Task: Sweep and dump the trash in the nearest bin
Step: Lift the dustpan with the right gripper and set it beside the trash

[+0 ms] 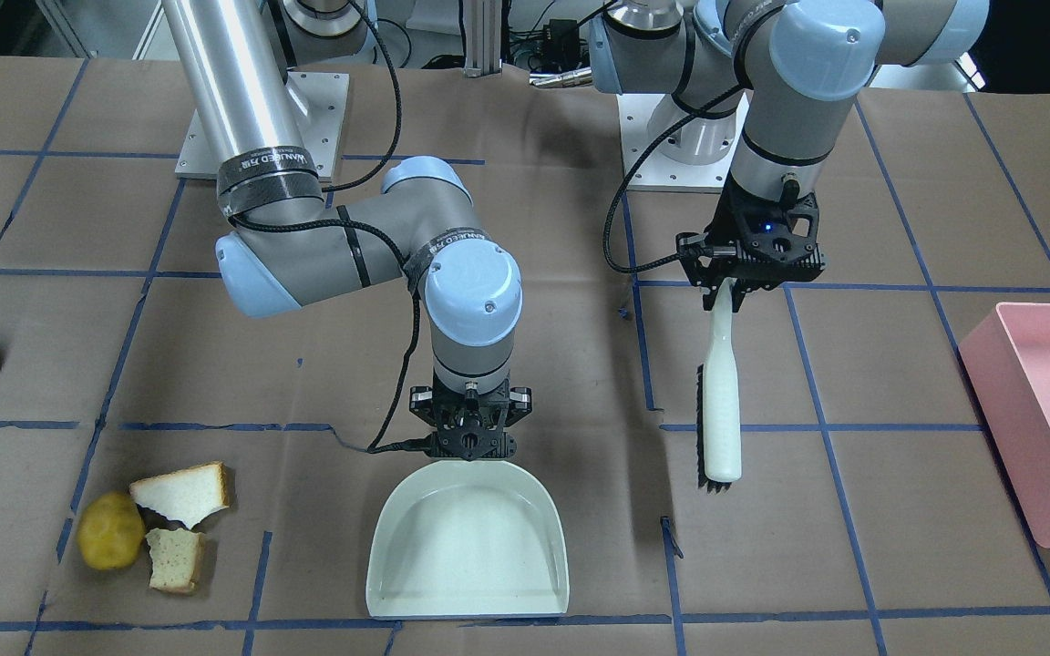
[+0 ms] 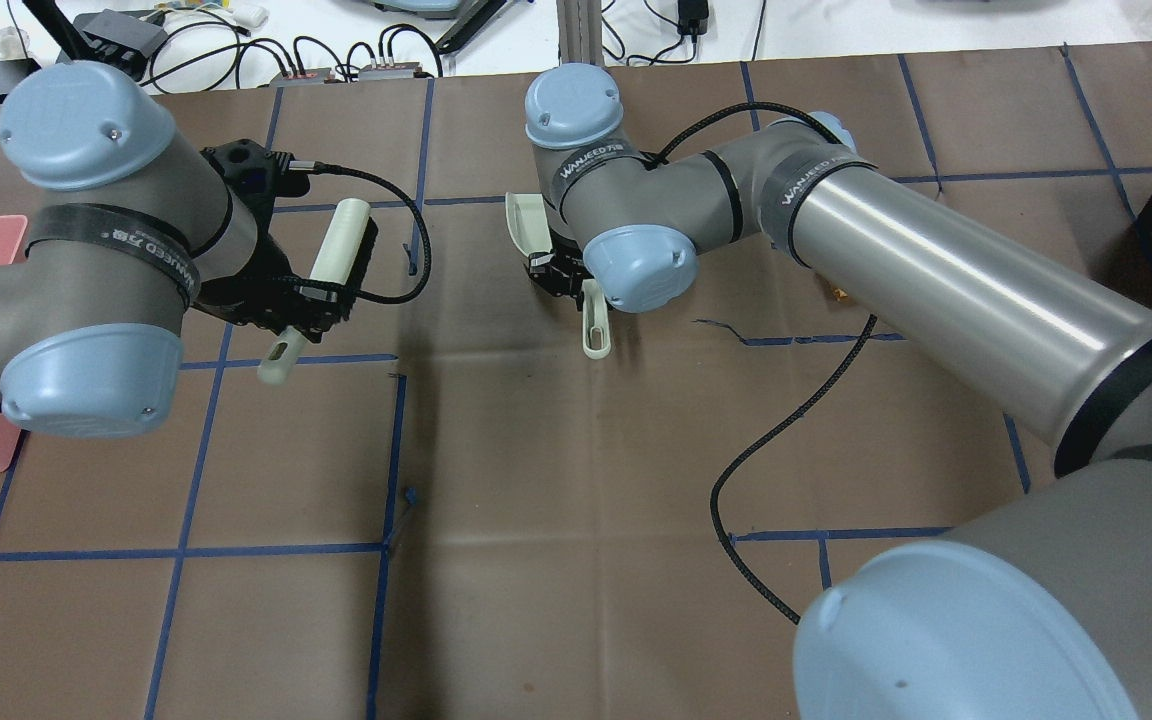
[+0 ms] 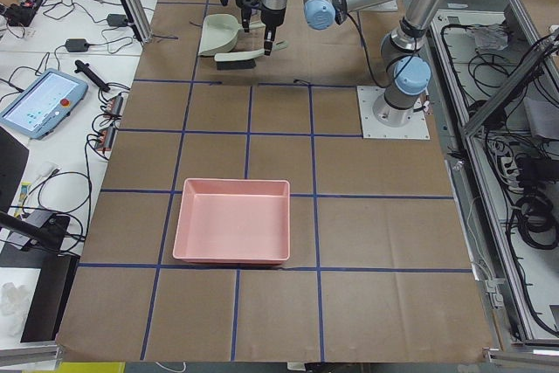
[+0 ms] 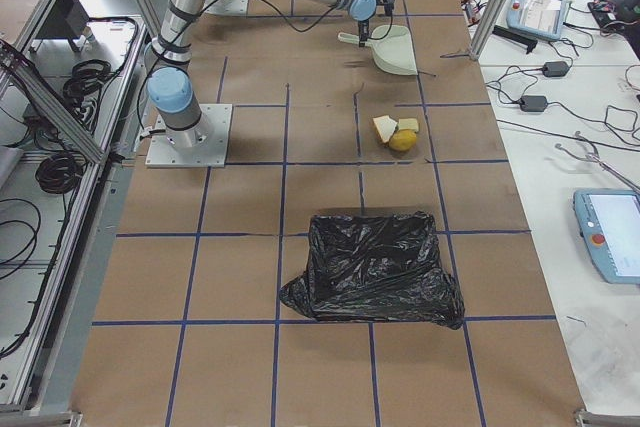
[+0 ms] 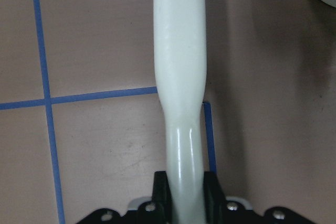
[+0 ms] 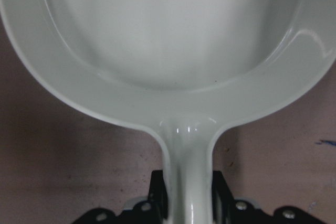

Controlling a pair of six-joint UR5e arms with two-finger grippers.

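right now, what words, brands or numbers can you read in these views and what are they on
"WANJEED": white print on the black strap round the right arm's wrist.
"WANJEED": on the strap on the right forearm.
"WANJEED": on the strap on the left arm.
Small characters after each brand name: too small to read.
Teach pendant screen: too small to read.

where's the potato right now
The potato lies at the front-facing view's lower left, right beside the bread slice and bread chunk, left of the dustpan.
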